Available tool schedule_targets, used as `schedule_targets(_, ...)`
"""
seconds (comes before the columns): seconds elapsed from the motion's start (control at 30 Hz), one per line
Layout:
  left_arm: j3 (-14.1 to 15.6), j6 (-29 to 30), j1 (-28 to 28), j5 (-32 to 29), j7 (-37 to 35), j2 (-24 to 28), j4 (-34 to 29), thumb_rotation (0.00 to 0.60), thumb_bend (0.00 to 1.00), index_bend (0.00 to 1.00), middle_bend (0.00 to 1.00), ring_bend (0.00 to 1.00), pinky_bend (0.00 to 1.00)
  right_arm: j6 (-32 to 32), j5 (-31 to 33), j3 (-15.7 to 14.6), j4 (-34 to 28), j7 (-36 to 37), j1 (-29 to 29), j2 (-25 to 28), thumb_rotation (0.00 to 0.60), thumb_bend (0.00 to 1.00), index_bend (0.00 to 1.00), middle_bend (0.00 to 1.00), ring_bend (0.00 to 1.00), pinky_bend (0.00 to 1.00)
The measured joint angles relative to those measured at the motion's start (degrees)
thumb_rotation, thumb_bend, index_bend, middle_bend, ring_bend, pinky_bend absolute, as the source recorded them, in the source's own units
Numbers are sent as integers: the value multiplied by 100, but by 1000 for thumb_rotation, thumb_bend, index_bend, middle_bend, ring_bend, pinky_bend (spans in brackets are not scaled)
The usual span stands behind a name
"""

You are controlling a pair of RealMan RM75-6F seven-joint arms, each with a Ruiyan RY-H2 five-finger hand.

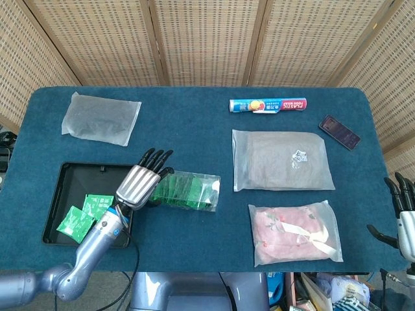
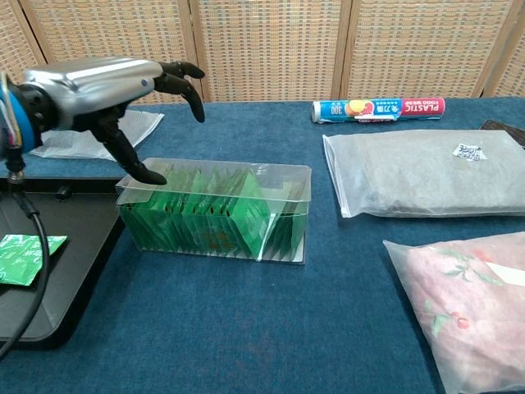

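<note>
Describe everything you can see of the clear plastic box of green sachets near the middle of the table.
The clear rectangular plastic box is closed on top, thin-walled and see-through. It stands upright on the blue tablecloth, just right of the black tray. Inside, green foil sachets stand on edge in a close row, filling most of its length. The left hand hovers over its left end with fingers spread, its thumb tip at or just above the rim; contact cannot be confirmed. Nothing else touches the box.

The left robot hand (image 1: pixel 139 183) sits left of centre in the head view, fingers spread and empty, forearm running to the lower left corner. The right robot hand (image 1: pixel 405 220) (partly cut off) shows at the lower right edge, fingers extended upward.
</note>
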Motion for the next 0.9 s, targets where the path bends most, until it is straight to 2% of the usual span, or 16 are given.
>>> schedule_targets(0.23,200,60,-257,-162,148,-557,466,600,0,301,0,0,0,-70,92,27,43,69,17,5,600,0,0,0,0,0)
schedule_targets(0.5,274,152,-403,-303,146,-806,703,600,39,310,0,0,0,-120,134,40,72,136,33,13,600,0,0,0,0,0)
schedule_targets(0.77,295,160,-489,-437,124,-855,756,600,179,329,0,0,0,-142,150,41,77,176,36,18,600,0,0,0,0,0)
schedule_targets(0.9,316,170,-531,-505,126,-850,753,600,210,338,0,0,0,-156,146,35,81,192,42,20,600,0,0,0,0,0)
